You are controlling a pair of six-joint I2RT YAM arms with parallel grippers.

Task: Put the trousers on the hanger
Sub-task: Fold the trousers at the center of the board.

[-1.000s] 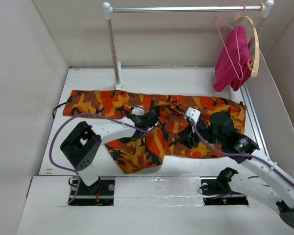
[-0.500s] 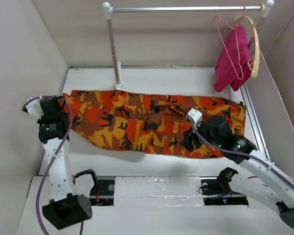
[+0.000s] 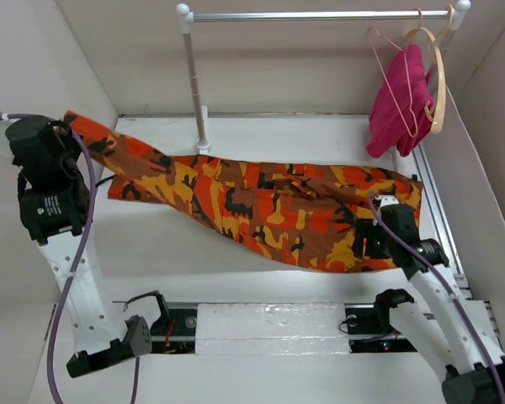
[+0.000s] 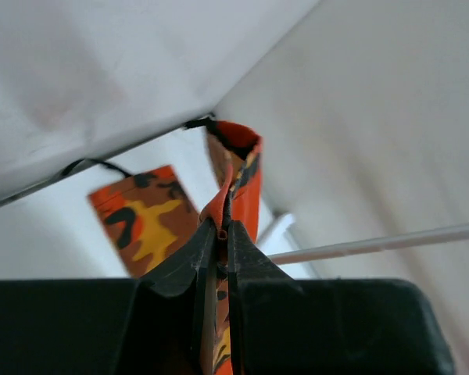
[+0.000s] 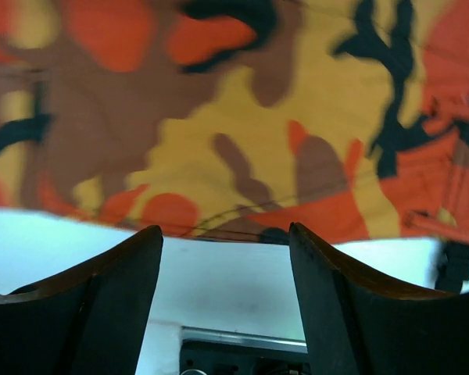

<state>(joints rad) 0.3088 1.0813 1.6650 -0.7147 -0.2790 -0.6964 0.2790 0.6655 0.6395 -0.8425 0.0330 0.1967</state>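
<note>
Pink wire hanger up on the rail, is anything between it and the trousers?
Yes. A magenta cloth hangs across the lower part of the hanger, beside a wooden hanger. The table between it and the trousers, held by the left gripper, shows nothing else.

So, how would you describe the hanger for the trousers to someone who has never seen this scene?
Find the metal rail that runs across the back, and follow it to its right end, where two hangers hang by a magenta cloth. The one you want is the pink wire hanger, thin and triangular. Its neighbour, the wooden hanger, is thicker, pale and curved.
</note>
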